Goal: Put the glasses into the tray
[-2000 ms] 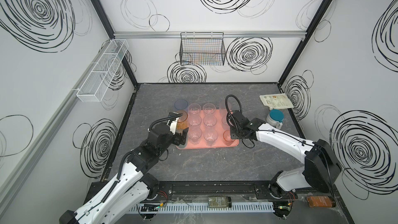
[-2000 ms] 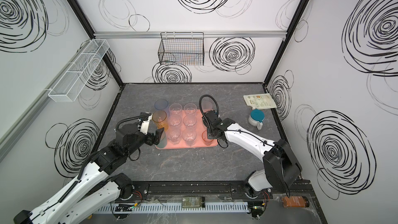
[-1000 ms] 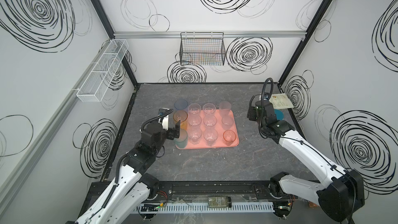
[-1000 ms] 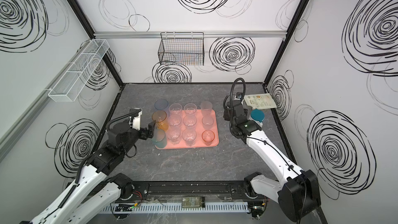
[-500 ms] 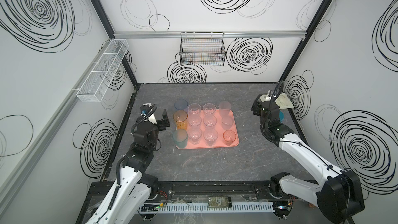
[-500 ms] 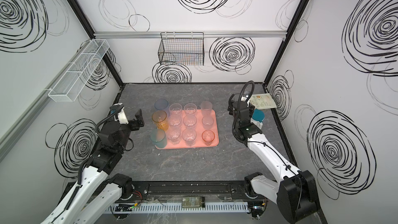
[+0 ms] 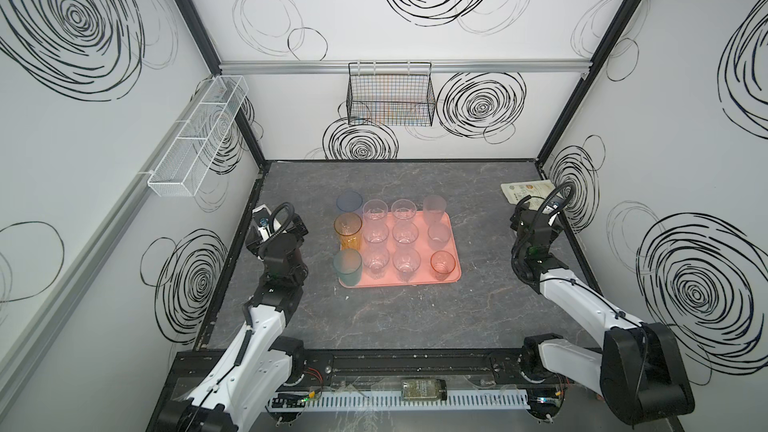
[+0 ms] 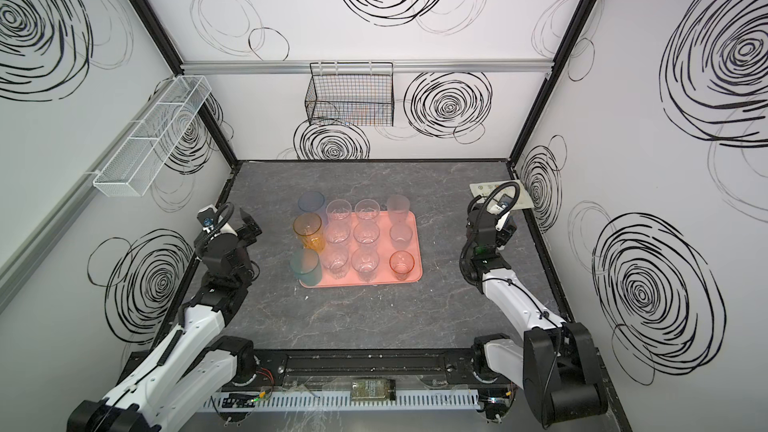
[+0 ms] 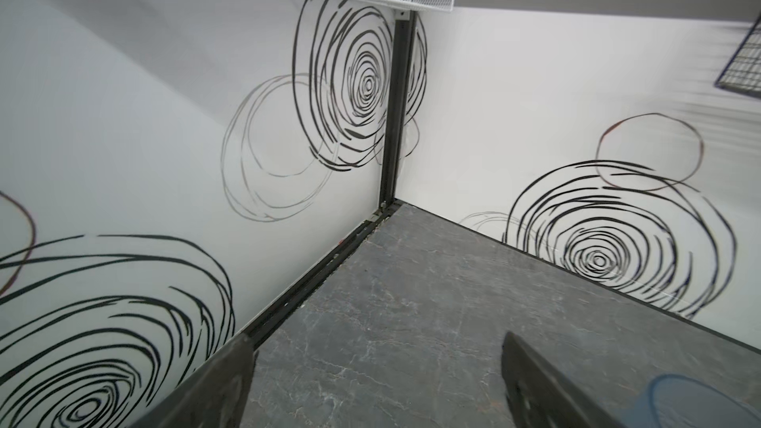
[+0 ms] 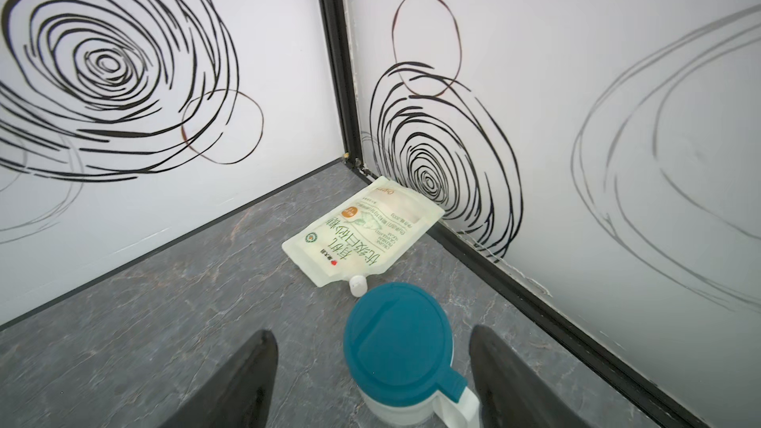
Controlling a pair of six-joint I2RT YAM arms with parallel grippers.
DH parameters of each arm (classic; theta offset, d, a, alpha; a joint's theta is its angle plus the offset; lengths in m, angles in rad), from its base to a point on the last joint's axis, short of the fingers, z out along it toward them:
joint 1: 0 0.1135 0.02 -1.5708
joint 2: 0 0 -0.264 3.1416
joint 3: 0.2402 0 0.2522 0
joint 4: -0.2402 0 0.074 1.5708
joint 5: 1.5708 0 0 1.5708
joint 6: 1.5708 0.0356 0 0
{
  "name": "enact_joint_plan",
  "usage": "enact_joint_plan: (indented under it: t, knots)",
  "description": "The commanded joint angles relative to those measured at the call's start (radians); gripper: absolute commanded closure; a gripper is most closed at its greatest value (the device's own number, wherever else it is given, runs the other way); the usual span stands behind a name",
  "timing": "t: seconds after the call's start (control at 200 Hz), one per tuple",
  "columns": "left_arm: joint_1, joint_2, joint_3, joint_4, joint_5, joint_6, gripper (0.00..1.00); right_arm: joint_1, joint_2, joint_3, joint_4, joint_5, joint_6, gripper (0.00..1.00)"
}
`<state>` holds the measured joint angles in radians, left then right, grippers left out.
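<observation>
Top views both show the tray [image 7: 454, 245] in the middle of the table [image 7: 395, 326], with the glasses [image 7: 405, 234] packed on it in close rows and none loose elsewhere. The blue glass [image 7: 349, 202] and frosted glass [image 7: 435, 204] stand at the far corners; I cannot tell whether their bases sit inside the rim. The teal glass [image 7: 347, 265] stands right at the near left corner.

These tall edge glasses look likeliest to go over, since a brush from an arm would tip one off the low rim. The rows also seem too tight for spread jaws to enter without knocking neighbours.

The left gripper [image 9: 376, 339] hovers near the blue glass, jaws wide with nothing between them. A swing toward the tray would hit that glass first.

The right gripper [image 10: 372, 333], well apart from the tray, has its jaws open above a teal-lidded jug [image 10: 397, 364] without gripping it. Closing there would grab nothing.

A pouch [image 10: 362, 232] lies in the corner beyond. A wire basket [image 7: 390, 99] and a mesh basket [image 7: 199, 139] hang on the walls, out of the way.
</observation>
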<state>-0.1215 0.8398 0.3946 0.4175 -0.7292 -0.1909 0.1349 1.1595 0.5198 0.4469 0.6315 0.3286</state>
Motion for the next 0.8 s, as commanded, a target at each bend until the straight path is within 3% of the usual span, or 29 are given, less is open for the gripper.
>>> enact_joint_plan:
  t: [0.0,0.17,0.415,0.53,0.795]
  knots:
    - [-0.011,0.033,-0.044,0.178,-0.105,0.018,0.04,-0.002,0.043,-0.017,0.055,0.062,-0.010,0.23]
    - [-0.053,0.077,-0.091,0.314,-0.193,0.074,0.04,-0.001,0.069,-0.090,0.144,0.049,-0.020,0.23]
    - [-0.103,0.223,-0.224,0.623,-0.210,0.128,0.04,-0.004,0.147,-0.139,0.273,0.050,-0.102,0.23]
    - [-0.110,0.317,-0.276,0.796,-0.176,0.164,0.04,-0.025,0.157,-0.205,0.430,0.021,-0.149,0.23]
    - [-0.065,0.457,-0.312,0.972,-0.033,0.116,0.04,-0.070,0.201,-0.273,0.596,-0.081,-0.166,0.24]
